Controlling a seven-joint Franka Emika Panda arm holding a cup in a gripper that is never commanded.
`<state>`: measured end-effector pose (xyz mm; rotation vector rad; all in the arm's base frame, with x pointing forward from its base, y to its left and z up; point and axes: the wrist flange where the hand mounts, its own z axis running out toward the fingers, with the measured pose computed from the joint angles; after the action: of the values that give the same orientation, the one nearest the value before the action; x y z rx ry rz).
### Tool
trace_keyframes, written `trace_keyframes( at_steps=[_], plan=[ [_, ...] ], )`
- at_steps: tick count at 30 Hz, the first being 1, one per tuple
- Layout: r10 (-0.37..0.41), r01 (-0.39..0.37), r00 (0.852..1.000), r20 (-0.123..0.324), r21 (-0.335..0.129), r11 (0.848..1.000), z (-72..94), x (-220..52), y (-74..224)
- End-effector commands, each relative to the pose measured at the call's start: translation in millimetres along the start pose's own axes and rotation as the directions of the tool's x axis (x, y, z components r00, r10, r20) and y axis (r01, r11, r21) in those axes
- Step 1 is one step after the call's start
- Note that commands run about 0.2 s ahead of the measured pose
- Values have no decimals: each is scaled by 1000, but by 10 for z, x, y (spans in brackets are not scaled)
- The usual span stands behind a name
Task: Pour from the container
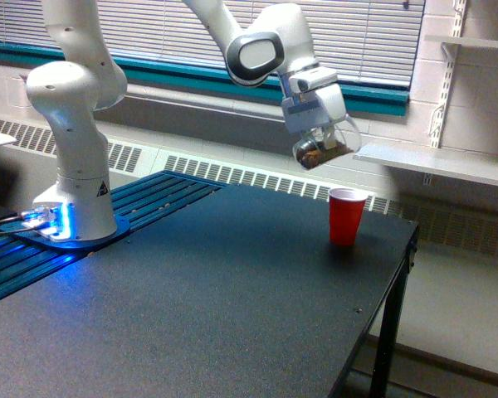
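Note:
In the exterior view my gripper is shut on the container, a small clear cup with brown granular bits lying in its lower side. The container is tilted, its mouth toward the exterior view's right. It hangs in the air above the table, up and to the left of a red plastic cup. That red cup stands upright near the table's far right corner. I see nothing falling from the container.
A dark table fills the foreground, its right edge just past the red cup. The arm's white base stands at the left on blue slats. A white shelf juts from the wall at the right.

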<state>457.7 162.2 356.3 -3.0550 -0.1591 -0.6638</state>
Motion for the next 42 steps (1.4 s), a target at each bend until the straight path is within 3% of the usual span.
trace_keyframes(
  at_steps=[1,19,42],
  plan=[
    [-73,73,997,14,-2,997,28,-89,-75],
    [-176,178,982,63,-25,984,237,-198,-293],
    [-211,217,973,97,-58,975,446,-88,-563]
  ],
)
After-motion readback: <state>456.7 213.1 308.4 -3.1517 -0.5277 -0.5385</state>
